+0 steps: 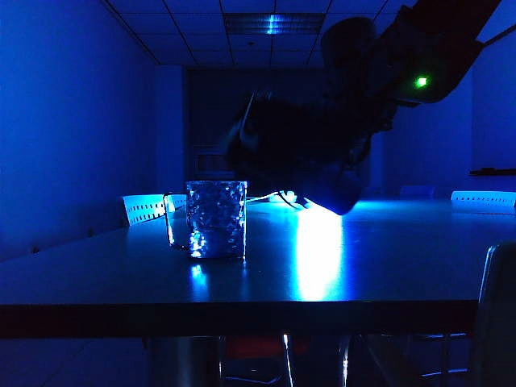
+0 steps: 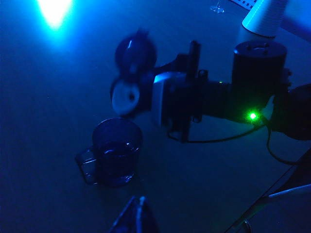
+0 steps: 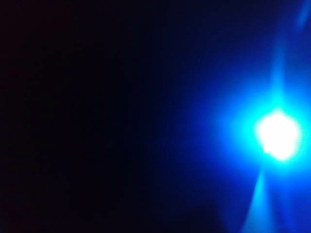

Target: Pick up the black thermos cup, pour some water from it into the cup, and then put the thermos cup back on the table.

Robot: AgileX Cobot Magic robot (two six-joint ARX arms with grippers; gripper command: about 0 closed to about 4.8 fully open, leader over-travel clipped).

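Dark table [image 1: 387, 266], one cup [image 1: 216, 218], one thermos [image 2: 132, 77]

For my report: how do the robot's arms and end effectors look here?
In blue light, the right arm is dark and bulky: round black joint housings, one green indicator light, a thin cable looping below. Its end effector looks dark. Of the left end effector, only a dark tip shows.

Exterior camera sits low, near worktop [image 1: 387, 266] edge height, faces along it toward back wall; we see cup [image 1: 216, 218] close, side-on. Left wrist camera looks down from above at same cup [image 2: 116, 150] and right arm [image 2: 252, 92]; both views share these. Right wrist view near-black, only bright glare; we cannot tell its facing.
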